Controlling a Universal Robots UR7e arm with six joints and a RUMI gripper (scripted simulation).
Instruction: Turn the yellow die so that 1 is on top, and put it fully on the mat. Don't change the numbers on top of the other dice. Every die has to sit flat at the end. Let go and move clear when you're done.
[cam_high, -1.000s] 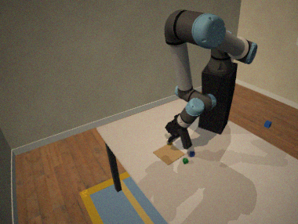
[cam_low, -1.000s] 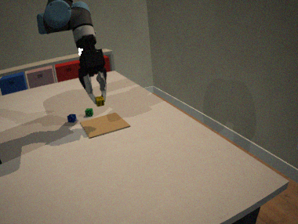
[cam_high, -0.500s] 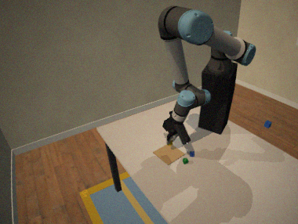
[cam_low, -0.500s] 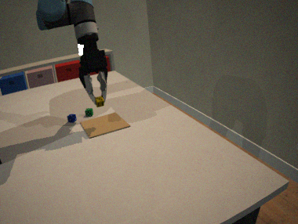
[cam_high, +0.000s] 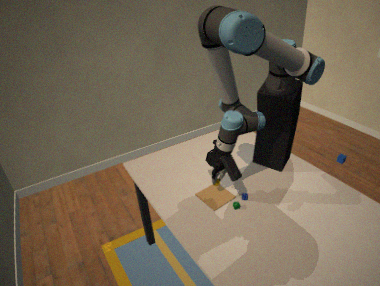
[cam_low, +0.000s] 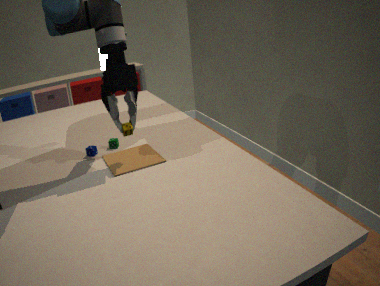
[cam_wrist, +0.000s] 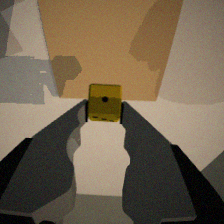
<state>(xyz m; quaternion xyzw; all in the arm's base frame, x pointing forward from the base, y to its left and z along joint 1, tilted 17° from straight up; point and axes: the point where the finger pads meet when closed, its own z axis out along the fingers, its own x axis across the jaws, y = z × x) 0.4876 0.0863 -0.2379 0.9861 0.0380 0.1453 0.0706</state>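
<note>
My gripper (cam_high: 218, 180) (cam_low: 127, 127) (cam_wrist: 105, 102) is shut on the yellow die (cam_high: 217, 182) (cam_low: 128, 129) (cam_wrist: 105, 103) and holds it in the air just off the far edge of the tan mat (cam_high: 216, 197) (cam_low: 134, 159) (cam_wrist: 110, 45). In the wrist view the die's face toward the camera shows one pip. A green die (cam_high: 236, 205) (cam_low: 113, 143) and a blue die (cam_high: 244, 196) (cam_low: 91, 150) sit flat on the white table beside the mat, clear of the gripper.
The white table (cam_high: 310, 235) (cam_low: 210, 210) has its edge near a wall ledge on the right in the exterior view. Coloured bins (cam_low: 50, 96) stand at the table's far end. The robot's dark base (cam_high: 277, 125) stands behind the mat. Another blue cube (cam_high: 341, 158) lies on the floor.
</note>
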